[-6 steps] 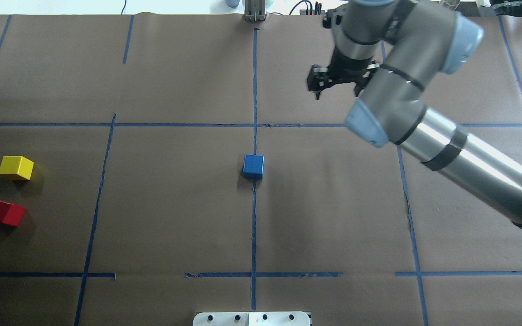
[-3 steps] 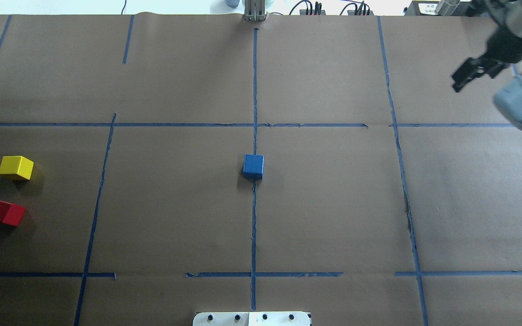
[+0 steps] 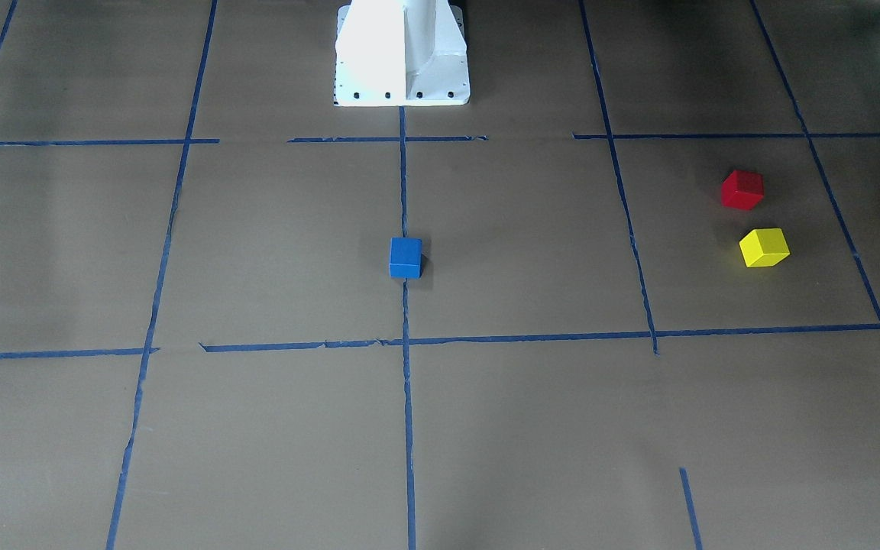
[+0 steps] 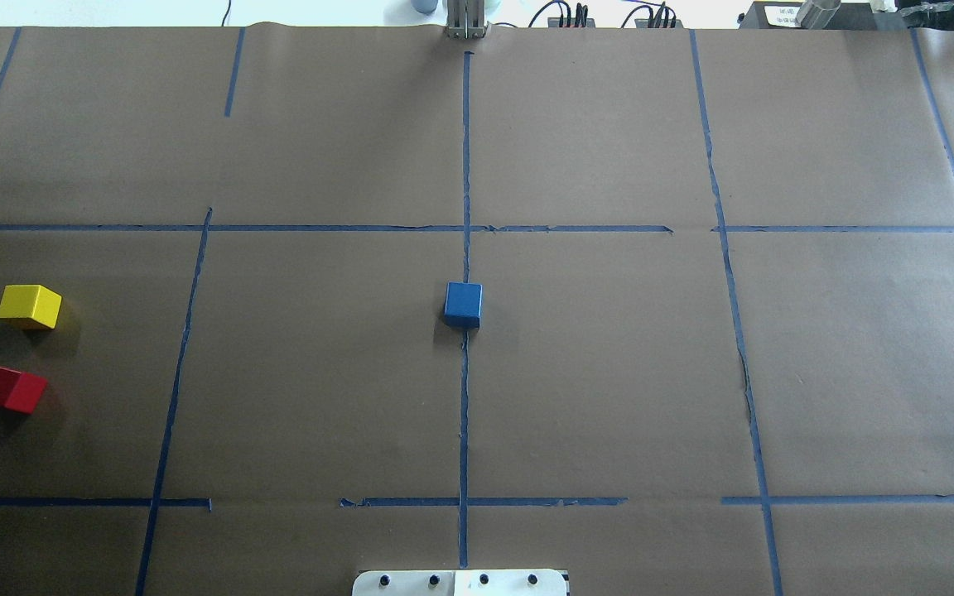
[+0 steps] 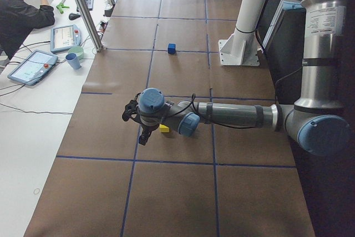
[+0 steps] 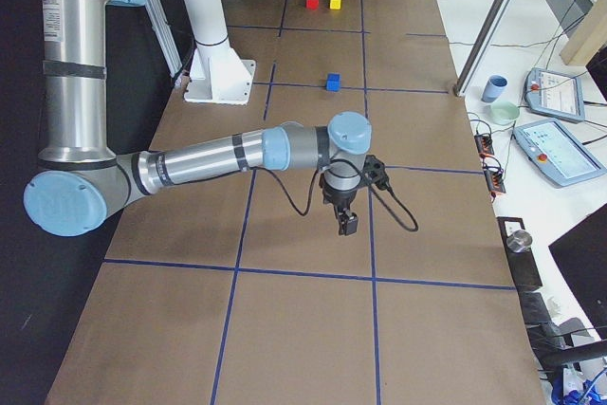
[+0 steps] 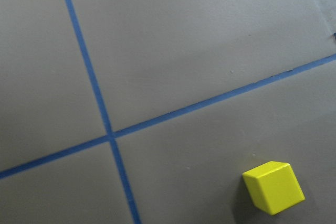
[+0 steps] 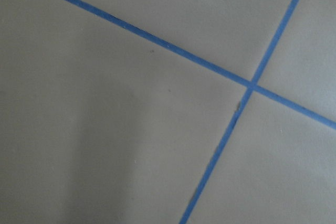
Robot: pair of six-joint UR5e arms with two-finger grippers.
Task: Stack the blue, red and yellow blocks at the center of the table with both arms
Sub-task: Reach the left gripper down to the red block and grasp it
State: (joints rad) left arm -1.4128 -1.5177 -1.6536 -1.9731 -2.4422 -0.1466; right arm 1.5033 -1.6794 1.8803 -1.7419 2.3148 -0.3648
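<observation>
1. The left fingers [image 5: 142, 136] show only in the left side view. They point down at the tabletop [image 4: 609, 372], close by the yellow block [image 4: 29, 306]. From that angle I cannot tell how far apart they are. Nothing can be seen between them.
2. The left wrist camera looks down on the yellow block at its lower right corner. No fingers appear in that view.
3. The right fingers [image 6: 347, 225] show only in the right side view. They hang over bare brown paper, well apart from every block, and I cannot tell how wide they are set. The right wrist camera sees only paper and blue tape lines [image 4: 464, 165].
4. There are three blocks, one of each colour, and none is stacked.
5. The blue block [image 4: 463, 304] sits alone at the middle of the tabletop, on the centre tape line.
6. The red block [image 4: 10, 389] and the yellow block lie near each other, not touching, far out on the robot's left side.
</observation>
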